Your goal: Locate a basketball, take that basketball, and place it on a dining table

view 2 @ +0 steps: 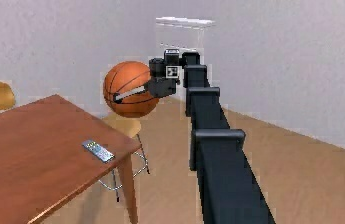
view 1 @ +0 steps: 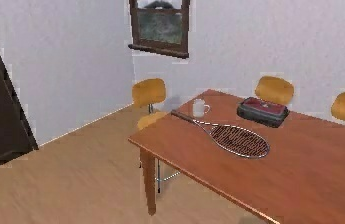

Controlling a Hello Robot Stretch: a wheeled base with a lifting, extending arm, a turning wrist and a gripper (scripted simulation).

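Basketball [view 2: 127,84]: hanging clear of every surface, the tool [view 2: 121,98] holding it, finger state impossible to tell; table [view 2: 40,150] lying below, toward the arm side view's left.

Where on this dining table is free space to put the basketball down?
Free: bare wood on the table between the racket and the forward view's right edge, below the dark case; in the arm side view, the stretch left of the remote. Crowded: the far side, with mug, case, racket handle.
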